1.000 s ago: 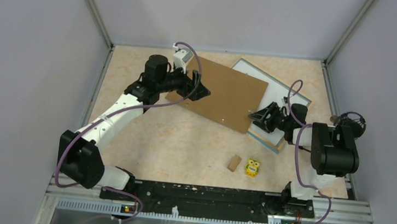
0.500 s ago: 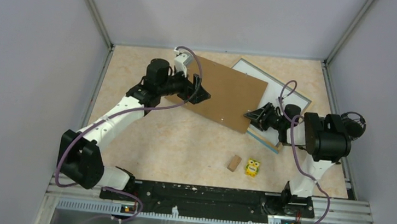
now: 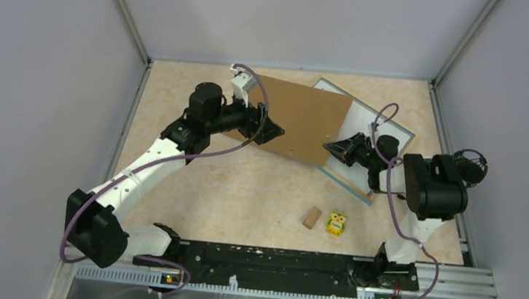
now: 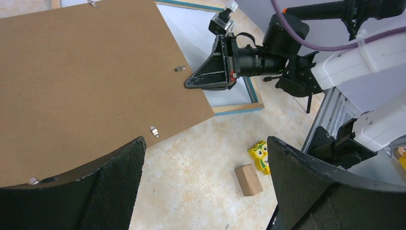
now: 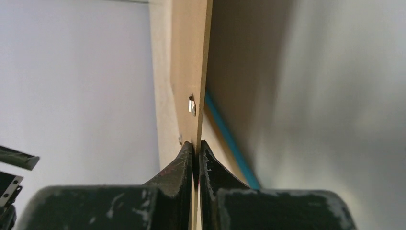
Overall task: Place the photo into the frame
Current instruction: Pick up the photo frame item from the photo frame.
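Note:
The frame (image 3: 350, 186), light wood with blue edges, lies flat at the back right; its blue rim also shows in the left wrist view (image 4: 249, 92) and the right wrist view (image 5: 230, 139). A brown backing board (image 3: 299, 120) (image 4: 86, 72) (image 5: 191, 57) covers its left part, with its right edge raised. My right gripper (image 3: 332, 147) (image 5: 196, 143) is shut on that raised edge. My left gripper (image 3: 267, 126) (image 4: 206, 191) hangs open above the board's near-left part, with nothing between its fingers. The photo is hidden or out of view.
A small wooden block (image 3: 311, 218) (image 4: 249, 179) and a yellow owl toy (image 3: 336, 223) (image 4: 260, 154) lie side by side on the table, near the front. Grey enclosure walls stand on the left, the right and the back.
My right gripper has shut on the board's right edge and lifted it, pushing the board a little to the left and uncovering more of the frame. The left gripper shifted slightly, still open.

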Available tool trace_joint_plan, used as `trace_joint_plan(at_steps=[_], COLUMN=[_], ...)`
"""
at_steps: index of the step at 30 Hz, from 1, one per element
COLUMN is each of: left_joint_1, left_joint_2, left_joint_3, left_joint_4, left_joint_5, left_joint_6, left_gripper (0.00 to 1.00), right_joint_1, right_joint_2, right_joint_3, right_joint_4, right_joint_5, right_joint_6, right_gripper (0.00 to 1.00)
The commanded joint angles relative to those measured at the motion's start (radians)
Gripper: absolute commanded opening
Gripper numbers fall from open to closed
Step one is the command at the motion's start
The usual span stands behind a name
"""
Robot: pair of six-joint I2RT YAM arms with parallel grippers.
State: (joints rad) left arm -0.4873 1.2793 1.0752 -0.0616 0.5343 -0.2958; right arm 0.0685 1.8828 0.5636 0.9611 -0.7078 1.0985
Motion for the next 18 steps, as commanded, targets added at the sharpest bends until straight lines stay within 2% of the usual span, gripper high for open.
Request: trace_joint_plan(at_steps=[1,10,13,18], left_joint_1=[0.003,0.024,0.044,0.077], left_joint_2=[-0.072,-0.098,-0.08,-0.09], left_joint_3=[-0.013,-0.03,-0.025,-0.032], left_joint_4=[0.054,0.034,0.027,0.042], left_joint_5=[-0.007,-0.148,-0.142,-0.123], left_joint_6=[-0.012,0.067,0.062,0.049], left_gripper=[0.99,0.99,0.99,0.99], right_joint_1=[0.028,0.02,-0.018,-0.129], right_joint_2=[-0.226,-0.594,-0.694,-0.75], right_joint_3=[0.03,0.118,0.152,0.162], right_joint_4=[-0.104,-0.545,-0.663,-0.668], right_joint_5=[0.067,0.176,0.171,0.048], right_joint_6=[-0.033,-0.048,-0.035,0.06], right_gripper=[0.0,0.0,0.0,0.0])
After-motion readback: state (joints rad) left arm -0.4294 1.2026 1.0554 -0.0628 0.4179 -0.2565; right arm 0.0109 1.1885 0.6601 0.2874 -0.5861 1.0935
